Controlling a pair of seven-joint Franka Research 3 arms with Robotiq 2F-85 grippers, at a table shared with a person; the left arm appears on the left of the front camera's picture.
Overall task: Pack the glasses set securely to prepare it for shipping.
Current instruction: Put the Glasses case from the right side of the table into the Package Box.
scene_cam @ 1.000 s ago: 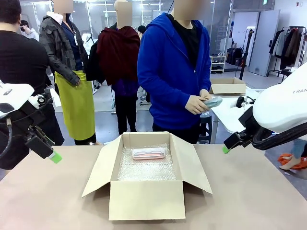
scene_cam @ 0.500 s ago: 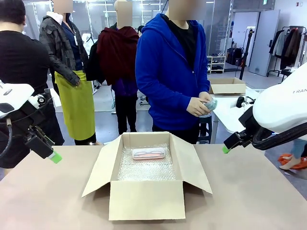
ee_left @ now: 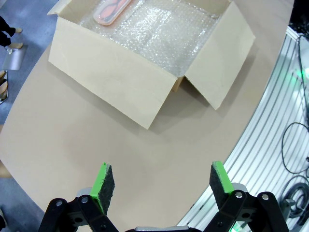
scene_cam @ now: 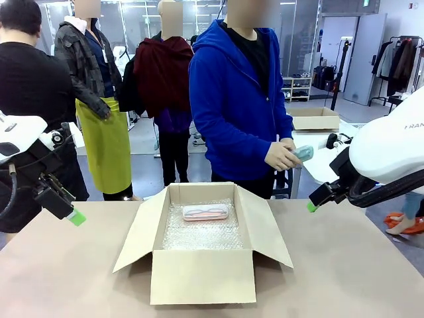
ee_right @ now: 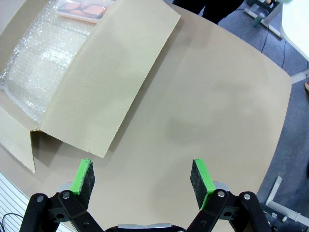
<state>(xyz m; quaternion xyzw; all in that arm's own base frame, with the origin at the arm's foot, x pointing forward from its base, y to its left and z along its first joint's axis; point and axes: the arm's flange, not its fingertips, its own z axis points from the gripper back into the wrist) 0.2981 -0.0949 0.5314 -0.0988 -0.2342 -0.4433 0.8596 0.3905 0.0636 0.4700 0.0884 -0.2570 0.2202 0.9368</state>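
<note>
You have the cardboard box [scene_cam: 202,275] sitting open in the middle of the table [scene_cam: 344,265], close to its far edge, with all its flaps folded outward. Bubble wrap [scene_cam: 202,235] lines its floor. The pale pink case [scene_cam: 205,212] lies flat on that wrap against the box's far wall, long side running along the wall.

The mint green case [scene_cam: 304,153] is off the table. The person in the blue hoodie, standing past the far edge toward the far right corner, holds it in a hand [scene_cam: 281,158] at about waist height.

Your left gripper [ee_left: 161,181] hangs over the table's left side, well apart from the box, jaws spread wide with nothing between the green pads; its wrist camera looks down on bare tabletop and the box's left flap. Your right gripper [ee_right: 145,176] hangs over the right side, just as wide and just as empty, with the box's right flap ahead of its fingers and bare tabletop below.
</note>
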